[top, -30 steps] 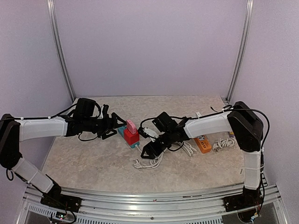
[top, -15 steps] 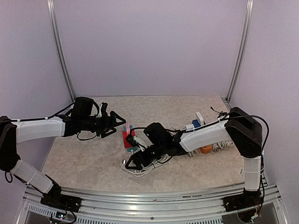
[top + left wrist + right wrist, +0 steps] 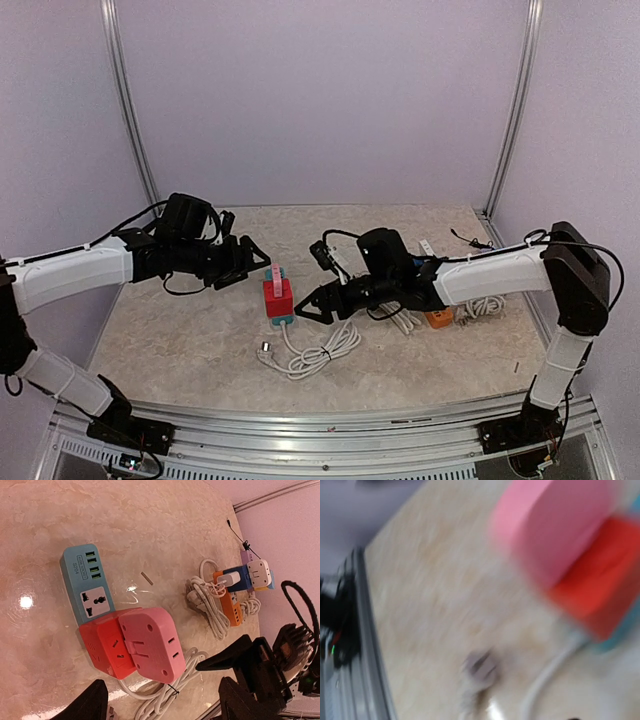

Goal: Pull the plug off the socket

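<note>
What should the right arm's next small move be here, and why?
Probably ease the right gripper leftward until its open jaws straddle the pink adapter. It sits open and empty just beside the stack, the pink adapter is seated on the red adapter on the blue power strip, and the left gripper hovers open on the other side.

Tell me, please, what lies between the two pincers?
The pink plug, on the red adapter, stands between the left pincer and right pincer, shown in the top view.

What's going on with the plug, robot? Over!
Open and empty: left end effector, right end effector, either side. Still seated: pink plug in red socket. Nearby: white cord, coiled, not blocking.
</note>
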`<state>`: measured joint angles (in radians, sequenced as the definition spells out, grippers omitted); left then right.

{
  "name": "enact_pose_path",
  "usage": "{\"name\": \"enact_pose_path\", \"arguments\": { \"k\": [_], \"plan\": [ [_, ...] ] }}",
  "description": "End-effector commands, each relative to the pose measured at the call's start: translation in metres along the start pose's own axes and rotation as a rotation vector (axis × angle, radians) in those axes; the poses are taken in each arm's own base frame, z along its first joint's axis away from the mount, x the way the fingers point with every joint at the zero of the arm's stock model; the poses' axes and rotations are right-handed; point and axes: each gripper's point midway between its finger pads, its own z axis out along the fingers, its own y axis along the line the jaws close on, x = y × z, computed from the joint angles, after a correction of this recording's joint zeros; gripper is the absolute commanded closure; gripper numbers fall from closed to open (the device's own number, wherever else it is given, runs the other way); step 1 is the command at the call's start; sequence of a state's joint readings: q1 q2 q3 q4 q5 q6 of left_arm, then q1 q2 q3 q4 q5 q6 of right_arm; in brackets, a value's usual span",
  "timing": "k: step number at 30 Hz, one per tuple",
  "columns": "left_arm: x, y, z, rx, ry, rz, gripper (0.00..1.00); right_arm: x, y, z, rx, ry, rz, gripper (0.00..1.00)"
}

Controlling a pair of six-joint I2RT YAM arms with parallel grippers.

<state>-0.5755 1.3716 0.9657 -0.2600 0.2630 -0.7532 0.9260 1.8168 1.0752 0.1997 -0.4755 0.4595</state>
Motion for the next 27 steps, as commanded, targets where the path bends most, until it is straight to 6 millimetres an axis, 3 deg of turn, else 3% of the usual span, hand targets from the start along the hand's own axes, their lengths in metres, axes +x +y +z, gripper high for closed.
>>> {"name": "enact_pose_path", "arguments": {
  "k": [1,5,11,23,27],
  "plan": [
    [0.01,-0.001,0.004,-0.072,0.034,0.031,0.26,-0.025,-0.029,-0.028,0.082,-0.054,0.003,0.28],
    [0.013,-0.007,0.015,-0.081,0.06,0.03,0.29,-0.041,-0.055,-0.031,0.14,-0.058,0.025,0.28],
    [0.017,-0.012,0.028,-0.137,0.09,0.036,0.29,-0.067,-0.059,-0.013,0.128,-0.071,0.023,0.29],
    [0.019,0.004,0.048,-0.294,0.14,0.004,0.3,-0.073,-0.074,0.009,0.152,-0.053,0.04,0.29],
    [0.022,0.009,0.049,-0.317,0.157,0.002,0.4,-0.072,-0.075,0.009,0.153,-0.048,0.037,0.29]
  ]
}}
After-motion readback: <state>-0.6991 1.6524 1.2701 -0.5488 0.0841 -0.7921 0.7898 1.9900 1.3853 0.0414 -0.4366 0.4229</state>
